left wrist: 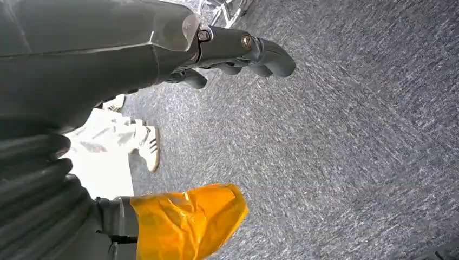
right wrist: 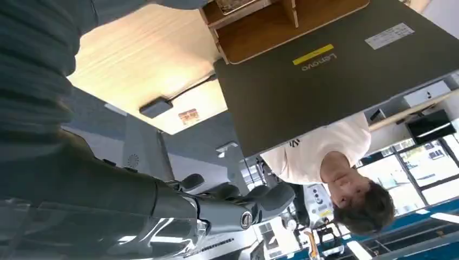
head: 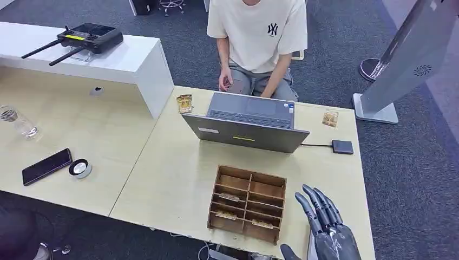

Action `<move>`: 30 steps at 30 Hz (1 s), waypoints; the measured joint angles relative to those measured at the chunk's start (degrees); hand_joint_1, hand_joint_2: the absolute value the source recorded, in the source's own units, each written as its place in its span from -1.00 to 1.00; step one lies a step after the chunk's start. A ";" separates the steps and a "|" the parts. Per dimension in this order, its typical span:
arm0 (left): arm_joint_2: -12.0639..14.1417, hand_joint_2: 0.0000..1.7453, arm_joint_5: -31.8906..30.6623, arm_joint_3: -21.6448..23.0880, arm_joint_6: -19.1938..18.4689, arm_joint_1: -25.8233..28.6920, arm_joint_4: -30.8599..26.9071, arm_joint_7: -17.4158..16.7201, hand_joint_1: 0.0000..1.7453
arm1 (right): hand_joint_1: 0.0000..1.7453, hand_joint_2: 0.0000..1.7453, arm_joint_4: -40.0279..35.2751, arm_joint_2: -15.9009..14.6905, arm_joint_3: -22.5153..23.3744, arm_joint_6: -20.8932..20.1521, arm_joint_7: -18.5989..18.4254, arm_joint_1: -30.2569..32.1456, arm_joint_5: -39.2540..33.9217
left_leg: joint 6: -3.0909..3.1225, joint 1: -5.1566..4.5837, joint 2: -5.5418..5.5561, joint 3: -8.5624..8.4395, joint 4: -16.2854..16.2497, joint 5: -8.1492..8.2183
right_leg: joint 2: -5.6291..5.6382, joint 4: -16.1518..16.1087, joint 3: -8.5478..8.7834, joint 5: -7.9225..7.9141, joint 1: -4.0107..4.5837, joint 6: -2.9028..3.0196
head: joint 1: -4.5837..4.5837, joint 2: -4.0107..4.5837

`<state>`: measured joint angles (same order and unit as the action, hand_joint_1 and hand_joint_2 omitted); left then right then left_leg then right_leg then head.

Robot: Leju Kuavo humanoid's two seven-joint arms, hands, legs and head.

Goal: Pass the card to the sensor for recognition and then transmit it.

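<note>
The right hand [head: 323, 227] is hovering over the near right corner of the table [head: 178, 179], fingers stretched out and spread apart, holding nothing. Just beside it, at its 9 o'clock, a wooden compartment box [head: 248, 203] is sitting on the table, with small cards [head: 230, 197] lying in several of its slots. At 12 o'clock from the box, an open grey Lenovo laptop [head: 246, 125] is standing with its lid back facing the robot. A black cable is running from the laptop toward 3 o'clock, to a small black card sensor [head: 342, 147] lying flat near the table's right edge. Beyond the sensor, at its 12 o'clock, a loose card [head: 330, 118] is resting by the far edge; another card [head: 184, 103] is lying at 10 o'clock from the laptop.

A person in a cream T-shirt [head: 257, 32] is sitting behind the laptop.

The left hand [left wrist: 238, 51] is hanging beside the robot above grey carpet [left wrist: 352, 151], its fingers curling loosely inward with nothing in them.

Far toward 9 o'clock on the adjoining table, a black phone [head: 46, 166], a round black-rimmed disc [head: 80, 168] and a glass jar [head: 19, 123] are lying, and a black controller with antennas [head: 81, 39] is sitting on the white raised shelf [head: 130, 62].
</note>
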<state>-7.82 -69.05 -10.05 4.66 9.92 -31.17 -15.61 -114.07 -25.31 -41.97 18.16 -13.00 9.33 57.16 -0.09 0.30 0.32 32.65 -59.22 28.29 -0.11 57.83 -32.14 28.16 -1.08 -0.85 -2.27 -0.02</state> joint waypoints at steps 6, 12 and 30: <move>-0.11 1.00 -0.15 -0.39 0.00 0.09 -0.39 0.00 -1.00 | -1.00 1.00 0.11 0.00 -0.31 -0.57 0.35 -0.36 -0.02 | 0.00 0.00 0.00 0.00 0.00 0.00 | 0.00 0.00 0.00 0.00 0.00 0.00 | 0.02 0.00; -0.22 1.00 -0.22 -0.52 -0.02 0.11 -0.39 0.00 -1.00 | -0.90 1.00 0.11 0.00 -0.35 -1.05 0.04 -0.42 0.90 | 0.00 0.00 0.00 0.00 0.00 0.00 | 0.00 0.00 0.00 0.00 0.00 0.00 | 0.00 0.00; -0.31 1.00 -0.72 -0.57 0.02 0.17 -0.74 -0.11 -1.00 | -0.44 1.00 1.79 1.77 -0.74 -3.08 -0.90 -2.55 6.75 | 0.00 0.00 0.00 0.00 0.00 0.00 | 0.00 0.00 0.00 0.00 0.00 0.00 | 0.02 0.00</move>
<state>-8.13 -69.77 -10.62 4.68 10.09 -31.91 -15.72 -112.28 -23.54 -42.71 15.08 -13.90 6.79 63.91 -0.09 0.31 0.32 32.65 -59.22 28.29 -0.12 57.84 -32.14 28.16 -1.08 -0.85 -2.25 -0.02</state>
